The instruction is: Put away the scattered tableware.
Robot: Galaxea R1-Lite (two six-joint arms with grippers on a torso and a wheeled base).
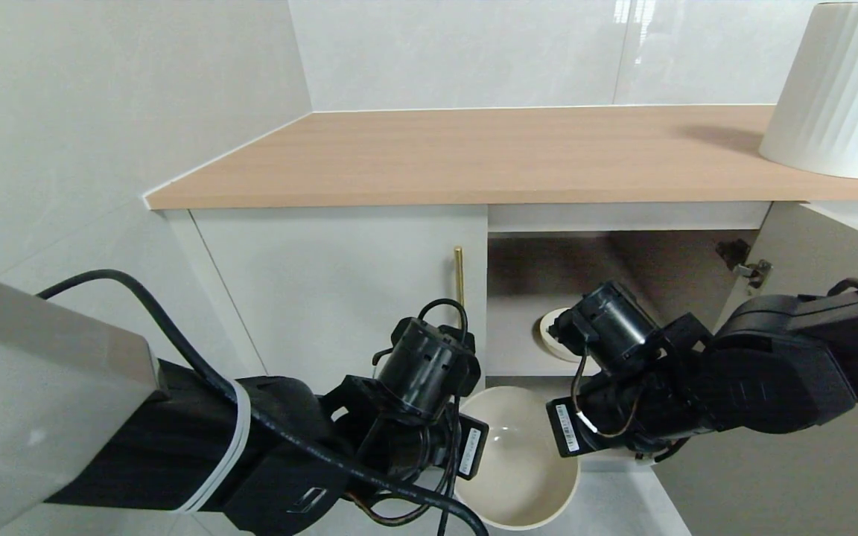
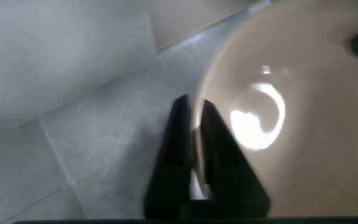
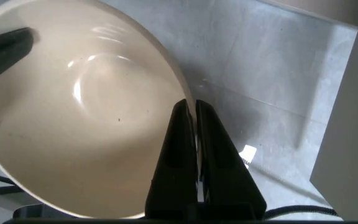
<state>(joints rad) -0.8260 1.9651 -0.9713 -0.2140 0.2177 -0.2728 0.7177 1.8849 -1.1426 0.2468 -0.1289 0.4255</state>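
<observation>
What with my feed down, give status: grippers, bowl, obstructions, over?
Left gripper and right gripper shut on opposite sides of bowl rim. Bowl held before open cabinet. Small dish on shelf inside, behind right gripper.

The left arm [image 1: 272,439] and right arm [image 1: 764,372] flank a cream bowl [image 1: 522,476] before the open cabinet [image 1: 623,260]. A small dish [image 1: 550,335] sits on its shelf [image 1: 511,342], and a white ribbed vessel [image 1: 839,89] stands on the table [image 1: 436,156].
</observation>
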